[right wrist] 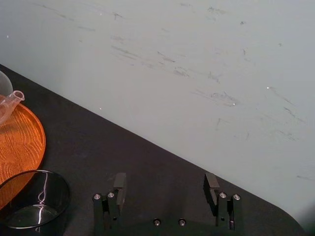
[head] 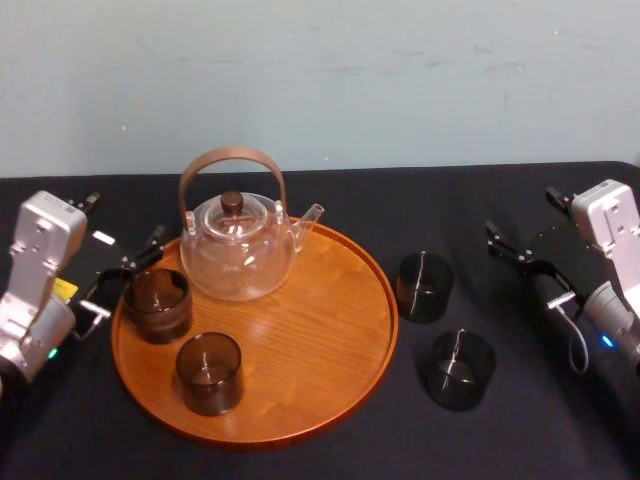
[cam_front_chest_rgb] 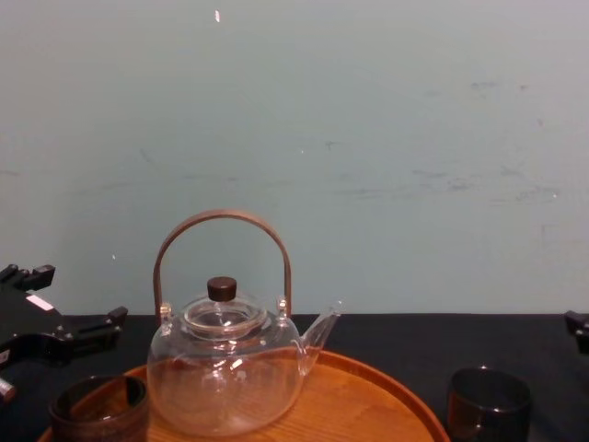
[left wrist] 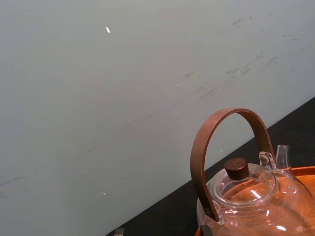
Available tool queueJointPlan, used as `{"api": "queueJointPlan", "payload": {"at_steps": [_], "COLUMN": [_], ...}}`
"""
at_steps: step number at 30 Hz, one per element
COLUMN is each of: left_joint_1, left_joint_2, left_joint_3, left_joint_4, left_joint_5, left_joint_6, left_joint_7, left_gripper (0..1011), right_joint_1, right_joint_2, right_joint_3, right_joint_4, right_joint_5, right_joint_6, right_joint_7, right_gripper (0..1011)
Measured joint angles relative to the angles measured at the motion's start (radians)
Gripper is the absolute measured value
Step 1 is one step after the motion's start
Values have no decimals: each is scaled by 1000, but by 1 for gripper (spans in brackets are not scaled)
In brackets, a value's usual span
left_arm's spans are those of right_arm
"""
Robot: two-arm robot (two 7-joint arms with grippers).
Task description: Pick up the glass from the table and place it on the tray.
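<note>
Glasses: four smoked ones, all empty. Two stand on the black worktop (head: 350, 190), off the right side of the tray (head: 320, 320). The back glass (head: 425, 286) is just beside the tray rim. The front glass (head: 462, 368) is a bit farther out from the tray, near the back one but apart from it.

Two more stand on the tray: the left-edge glass (head: 157, 303) just inside the tray's left rim, and the front-left glass (head: 209, 372) toward the tray's front.

The clear glass teapot (head: 240, 250), with brown hoop handle and dark lid knob, is upright at the tray's back-left. Its spout points toward the tray's right and it looks empty.

Left gripper (head: 130, 275) is at the tray's left rim, fingers spread with nothing between them. The left-edge glass sits just off the fingertips; can't tell if it touches.

Right gripper (right wrist: 165, 189) is over the worktop well right of the tray, fingers spread and empty. Both worktop glasses lie between it and the tray, apart from the fingers.
</note>
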Motion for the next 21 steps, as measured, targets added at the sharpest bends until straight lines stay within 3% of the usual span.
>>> {"api": "queueJointPlan", "payload": {"at_steps": [21], "left_joint_1": [0], "left_joint_2": [0], "left_joint_3": [0], "left_joint_4": [0], "left_joint_5": [0], "left_joint_6": [0], "left_joint_7": [0], "left_gripper": [1001], "right_joint_1": [0], "right_joint_2": [0], "right_joint_3": [0], "right_joint_4": [0], "right_joint_5": [0], "right_joint_6": [0], "right_joint_7": [0], "right_gripper": [1002]}}
